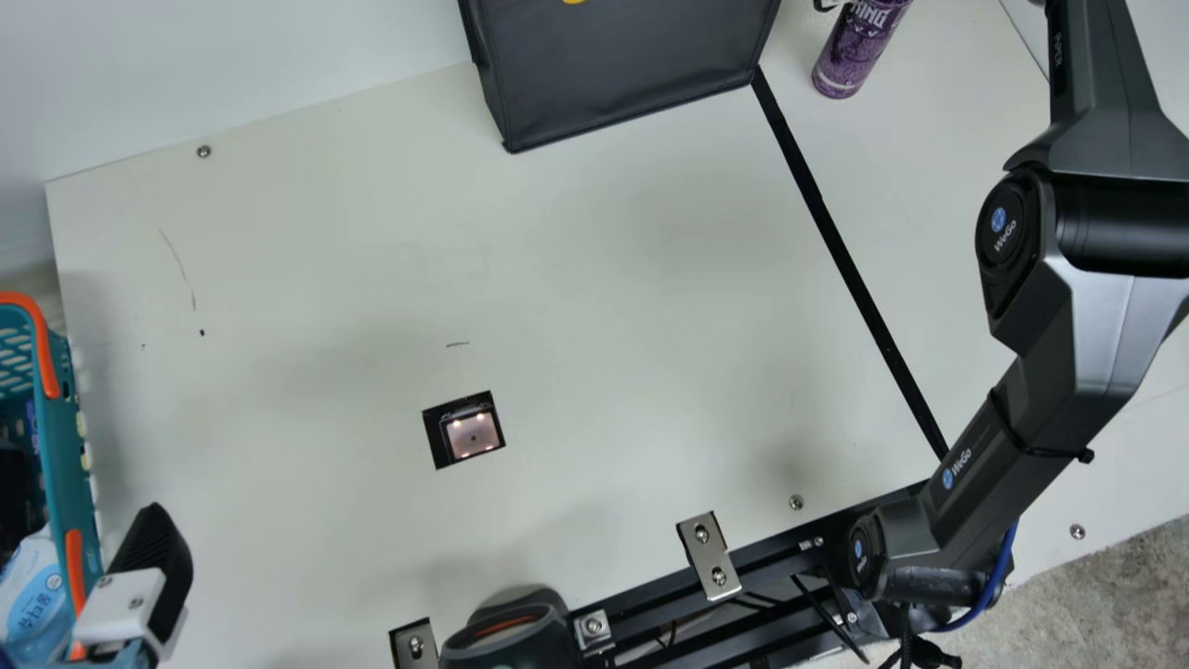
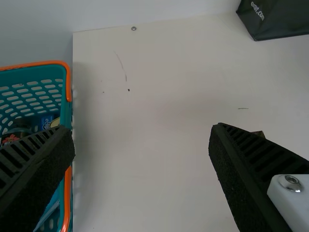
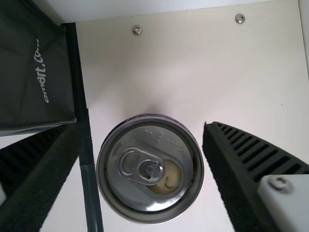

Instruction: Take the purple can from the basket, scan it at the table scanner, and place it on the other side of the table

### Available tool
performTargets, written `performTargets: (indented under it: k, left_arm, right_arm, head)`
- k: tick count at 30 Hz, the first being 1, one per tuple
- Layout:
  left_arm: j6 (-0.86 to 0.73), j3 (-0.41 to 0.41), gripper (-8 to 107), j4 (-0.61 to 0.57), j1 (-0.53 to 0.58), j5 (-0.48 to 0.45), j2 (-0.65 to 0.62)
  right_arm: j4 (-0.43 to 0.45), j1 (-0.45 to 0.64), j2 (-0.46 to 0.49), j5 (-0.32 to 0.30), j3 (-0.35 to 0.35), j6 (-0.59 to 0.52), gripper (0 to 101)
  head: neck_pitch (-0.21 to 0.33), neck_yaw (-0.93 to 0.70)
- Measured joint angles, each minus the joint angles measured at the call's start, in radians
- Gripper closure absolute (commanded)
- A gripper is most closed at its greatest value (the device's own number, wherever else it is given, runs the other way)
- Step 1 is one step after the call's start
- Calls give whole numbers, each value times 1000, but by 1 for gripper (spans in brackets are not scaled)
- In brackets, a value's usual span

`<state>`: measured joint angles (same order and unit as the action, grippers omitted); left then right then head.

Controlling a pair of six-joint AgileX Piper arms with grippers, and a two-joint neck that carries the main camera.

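Observation:
The purple can (image 1: 856,46) stands upright on the right part of the table, past the black strip. My right gripper (image 1: 829,4) is at its top at the main view's upper edge. In the right wrist view the can's lid (image 3: 157,145) lies between the spread fingers of my right gripper (image 3: 141,130), with a gap on one side. My left gripper (image 1: 158,557) is beside the teal basket (image 1: 76,474); in the left wrist view my left gripper (image 2: 142,133) is open and empty, one finger over the basket's rim (image 2: 67,96). The table scanner (image 1: 472,434) shows its lit window.
A black bag (image 1: 632,74) stands at the table's far edge, beside the black strip (image 1: 850,260). Several items are in the basket, among them a light-blue pack (image 1: 37,585). A dark device (image 1: 511,632) and metal brackets (image 1: 709,556) are at the near edge.

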<state>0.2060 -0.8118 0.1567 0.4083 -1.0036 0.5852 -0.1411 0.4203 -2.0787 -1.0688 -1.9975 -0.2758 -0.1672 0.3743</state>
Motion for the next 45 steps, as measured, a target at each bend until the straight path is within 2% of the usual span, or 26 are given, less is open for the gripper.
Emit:
performTargets:
  k: [7,14,22,29,35,39,45]
  left_arm:
    - [0,0,9,0,0,0,0]
    - [0,0,9,0,0,0,0]
    - [0,0,9,0,0,0,0]
    - [0,0,9,0,0,0,0]
    - [0,0,9,0,0,0,0]
    - [-8,-5,9,-8,-7,-7,5]
    - [-61,-110,9,-58,-108,-65,55]
  right_arm:
    - [12,0,51,30,22,25,6]
    - [15,2,144,62,83,55,6]
    - [7,1,308,110,231,100,6]
    - [6,-8,493,146,415,141,6]
    - [18,-14,646,145,565,164,6]
    - [23,-19,682,145,596,168,6]
    - [41,-90,783,97,624,186,6]
  head:
    - [0,0]
    - [0,0]
    - [0,0]
    - [0,0]
    - [0,0]
    - [0,-2]
    - [0,-115]
